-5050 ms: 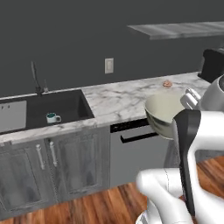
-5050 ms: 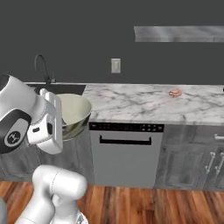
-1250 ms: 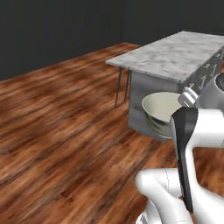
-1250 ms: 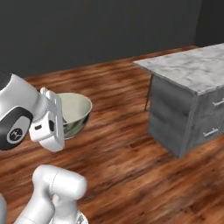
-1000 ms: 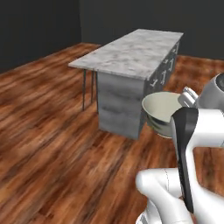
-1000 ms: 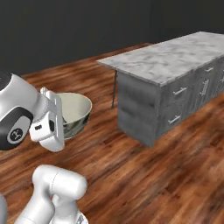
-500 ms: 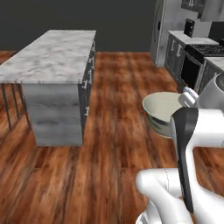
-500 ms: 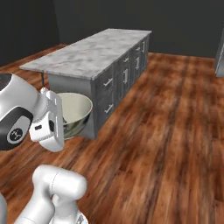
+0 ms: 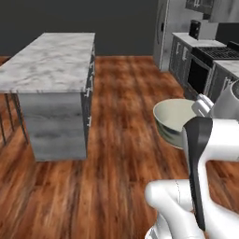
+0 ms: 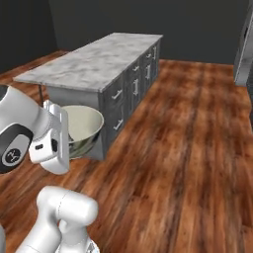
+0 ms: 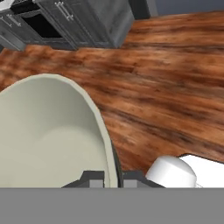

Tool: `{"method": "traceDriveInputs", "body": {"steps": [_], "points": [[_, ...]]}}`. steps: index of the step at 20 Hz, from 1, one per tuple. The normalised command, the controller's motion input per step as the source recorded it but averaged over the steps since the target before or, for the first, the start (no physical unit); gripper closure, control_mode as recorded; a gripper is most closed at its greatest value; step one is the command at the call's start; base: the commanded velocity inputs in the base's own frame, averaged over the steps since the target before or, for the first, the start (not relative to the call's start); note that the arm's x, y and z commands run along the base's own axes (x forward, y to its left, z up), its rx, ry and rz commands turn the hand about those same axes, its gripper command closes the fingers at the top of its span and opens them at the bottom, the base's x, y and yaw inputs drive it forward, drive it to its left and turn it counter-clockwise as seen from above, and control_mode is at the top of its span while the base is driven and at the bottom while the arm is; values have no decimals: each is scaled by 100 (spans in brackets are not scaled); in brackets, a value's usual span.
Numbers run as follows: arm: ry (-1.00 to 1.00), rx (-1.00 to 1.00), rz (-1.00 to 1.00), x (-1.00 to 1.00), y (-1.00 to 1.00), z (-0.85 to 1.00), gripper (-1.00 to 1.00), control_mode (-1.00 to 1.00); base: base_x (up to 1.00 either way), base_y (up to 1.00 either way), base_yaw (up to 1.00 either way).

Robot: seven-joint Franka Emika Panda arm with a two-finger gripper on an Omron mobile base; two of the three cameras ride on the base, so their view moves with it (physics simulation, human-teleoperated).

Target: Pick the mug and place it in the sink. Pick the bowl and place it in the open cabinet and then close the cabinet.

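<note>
The hand point(image 11: 112, 177) is clenched on the rim of the bowl point(image 9: 175, 120), carried tilted in the air beside the arm above the wood floor point(image 10: 188, 148); rigid, probably slick and breakable, gripped off-centre, it could swing.

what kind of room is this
Most likely a home kitchen, rendered rather than real: a marble-topped island with grey drawers stands on a wood plank floor, and a black oven range sits among grey base cabinets. The gripper holds a bowl.
</note>
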Motion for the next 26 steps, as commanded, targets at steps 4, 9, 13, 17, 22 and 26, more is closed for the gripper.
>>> {"method": "traceDriveInputs", "body": {"steps": [4, 9, 13, 17, 22, 26], "points": [[0, 0, 0, 0, 0, 0, 100, 100, 79, -36, -33], [0, 0, 0, 0, 0, 0, 100, 100, 70, -35, -60], [0, 0, 0, 0, 0, 0, 100, 100, 51, -11, -73], [0, 0, 0, 0, 0, 0, 100, 100, 37, 0, -63], [0, 0, 0, 0, 0, 0, 100, 100, 26, 0, -50], [0, 0, 0, 0, 0, 0, 100, 100, 20, 4, -45]]}}
